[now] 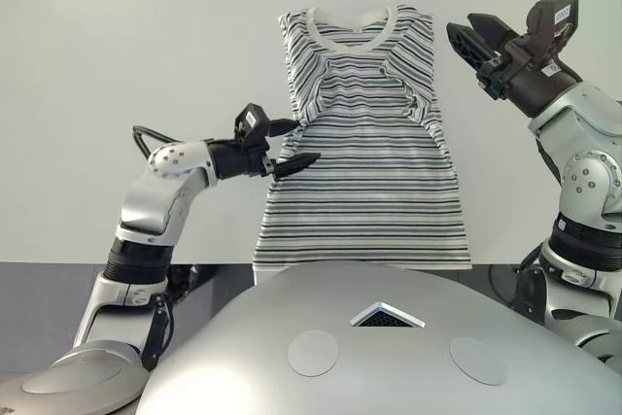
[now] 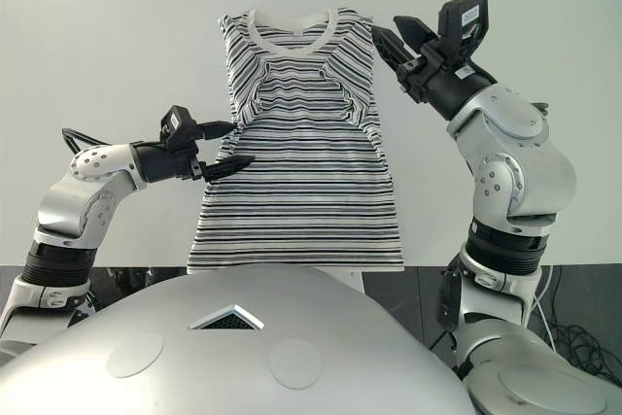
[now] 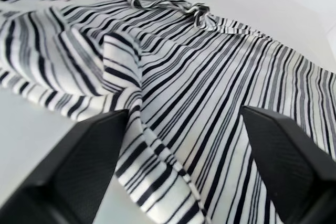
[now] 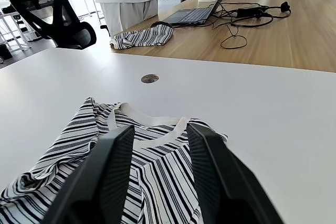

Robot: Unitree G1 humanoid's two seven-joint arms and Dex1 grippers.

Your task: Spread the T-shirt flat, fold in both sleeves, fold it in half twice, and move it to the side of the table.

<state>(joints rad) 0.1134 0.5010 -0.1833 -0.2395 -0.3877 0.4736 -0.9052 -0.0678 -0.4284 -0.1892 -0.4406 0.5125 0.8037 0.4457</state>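
Left gripper (image 1: 306, 141) sits with its two black fingers (image 3: 79, 161) spread wide, its tips at the left edge of the striped T-shirt (image 1: 374, 182), about midway along that side. Striped cloth fills the gap between the fingers in the left wrist view; whether the tips touch it cannot be told. Just beyond this gripper, toward the collar (image 1: 352, 24), the left sleeve (image 1: 303, 85) lies folded in over the chest. The right sleeve (image 1: 418, 94) is folded in the same way on the far side of the shirt.

The right gripper (image 1: 463, 28) is raised above the white table (image 1: 117, 46), fingers (image 4: 113, 171) parted and holding nothing. It is just beside the shirt's right shoulder, with the collar below and ahead of it. Past the collar from this gripper is a small round hole (image 4: 150, 78) in the tabletop. Farther on stands a wooden desk (image 4: 294, 30) with a laptop (image 4: 197, 13), cables (image 4: 247, 19) and a second striped garment (image 4: 144, 36).
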